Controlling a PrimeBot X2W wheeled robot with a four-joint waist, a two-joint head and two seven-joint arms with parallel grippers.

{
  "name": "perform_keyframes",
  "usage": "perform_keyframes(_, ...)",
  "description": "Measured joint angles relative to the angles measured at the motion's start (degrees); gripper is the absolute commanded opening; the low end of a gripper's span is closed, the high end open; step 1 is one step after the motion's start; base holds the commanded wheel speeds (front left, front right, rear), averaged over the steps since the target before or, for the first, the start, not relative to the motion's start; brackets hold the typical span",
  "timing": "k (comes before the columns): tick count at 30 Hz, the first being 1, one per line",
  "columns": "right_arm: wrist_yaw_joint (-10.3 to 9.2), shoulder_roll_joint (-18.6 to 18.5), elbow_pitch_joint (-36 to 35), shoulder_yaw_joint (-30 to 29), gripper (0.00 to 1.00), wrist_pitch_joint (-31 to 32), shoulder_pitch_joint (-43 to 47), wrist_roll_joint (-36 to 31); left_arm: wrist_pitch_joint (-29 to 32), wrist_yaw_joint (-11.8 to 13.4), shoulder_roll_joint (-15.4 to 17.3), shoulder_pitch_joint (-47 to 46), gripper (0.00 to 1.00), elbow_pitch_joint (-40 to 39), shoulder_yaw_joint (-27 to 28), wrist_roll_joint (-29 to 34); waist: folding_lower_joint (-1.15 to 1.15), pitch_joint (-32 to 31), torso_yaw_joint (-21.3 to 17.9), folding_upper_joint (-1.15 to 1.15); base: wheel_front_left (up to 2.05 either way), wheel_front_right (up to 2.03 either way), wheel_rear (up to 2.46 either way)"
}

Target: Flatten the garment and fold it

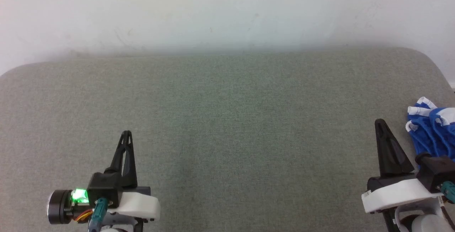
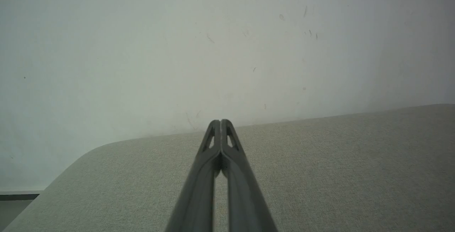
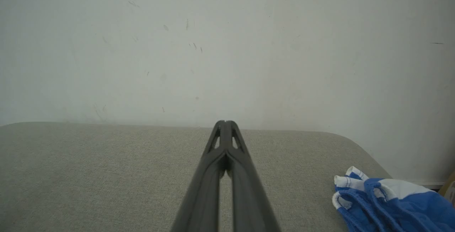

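My left pincer [image 2: 220, 121] and right pincer [image 3: 223, 122] are closed, empty; my right wrist camera catches crumpled shorts [image 3: 387, 203] just right of it.

left gripper [image 2: 221, 122] rises from the bottom edge, its two dark fingers [image 2: 199, 185] pressed together at the tips, a thin slit showing lower down between them. under it, a grey-green fabric surface [image 2: 337, 175], woven and plain, with a rounded corner curving down at the lower left. behind that, a pale wall [image 2: 142, 47] flecked with small dark marks near the top. a dark strip [image 2: 17, 196] lies at the far left by the wall's foot.
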Motion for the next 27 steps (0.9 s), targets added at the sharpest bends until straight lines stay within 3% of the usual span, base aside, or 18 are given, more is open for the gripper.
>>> perform_keyframes(27, 0.00, 0.1, 0.0, 0.8, 0.00, 3.4, 0.0, -1.5, 3.2, -3.4, -2.0, -0.1, 0.00, 0.7, 2.0, 0.2, 0.00, -0.5, -0.1, 0.00, 0.00, 0.00, 0.00)
